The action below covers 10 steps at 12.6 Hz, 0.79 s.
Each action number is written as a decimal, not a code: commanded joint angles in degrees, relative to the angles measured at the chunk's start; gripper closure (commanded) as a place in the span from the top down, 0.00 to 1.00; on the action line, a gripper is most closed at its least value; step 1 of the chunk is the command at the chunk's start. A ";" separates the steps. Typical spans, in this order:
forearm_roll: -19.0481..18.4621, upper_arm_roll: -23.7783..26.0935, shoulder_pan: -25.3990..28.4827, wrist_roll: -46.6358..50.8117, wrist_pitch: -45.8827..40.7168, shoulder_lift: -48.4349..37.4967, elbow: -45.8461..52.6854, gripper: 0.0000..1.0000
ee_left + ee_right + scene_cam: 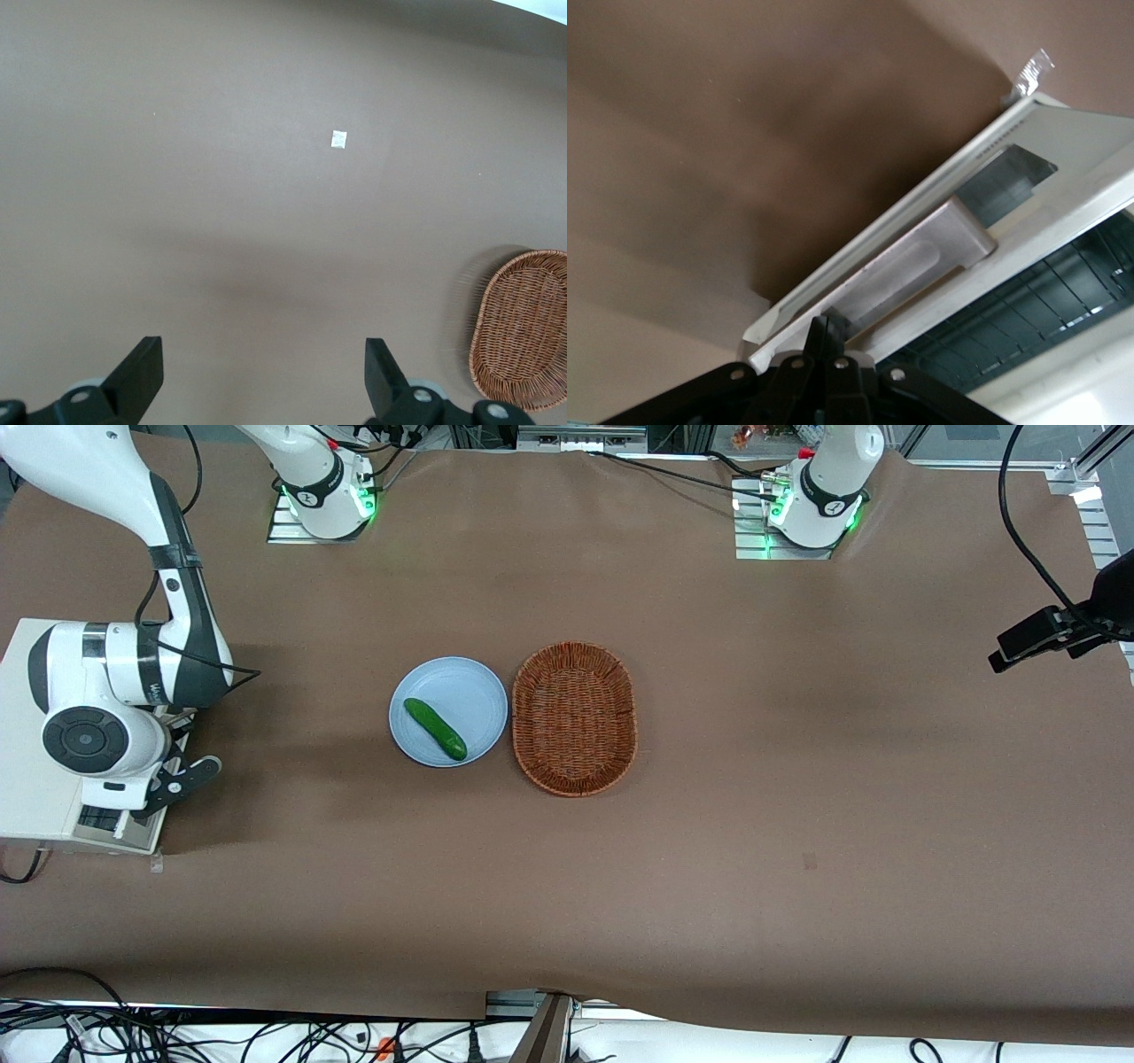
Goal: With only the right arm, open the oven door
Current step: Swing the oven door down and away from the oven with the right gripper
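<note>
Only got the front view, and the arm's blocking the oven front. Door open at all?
Observer: Yes. The right wrist view shows the silver-framed, dark-glass oven door tilted away from the boxy off-white oven, partly open.
Operator: Where's the gripper?
Observer: The black right-arm gripper sits at one end of the long silver bar handle, with its fingers together.
Operator: Can you see inside?
Observer: A dark wire rack shows through the gap.
</note>
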 commanded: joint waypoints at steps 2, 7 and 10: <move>1.29 -0.80 -1.66 0.59 7.66 5.82 0.16 0.00; 3.22 -0.80 -2.10 0.68 12.49 9.07 0.16 0.00; 6.30 -0.89 -2.19 0.68 13.37 10.56 0.24 0.00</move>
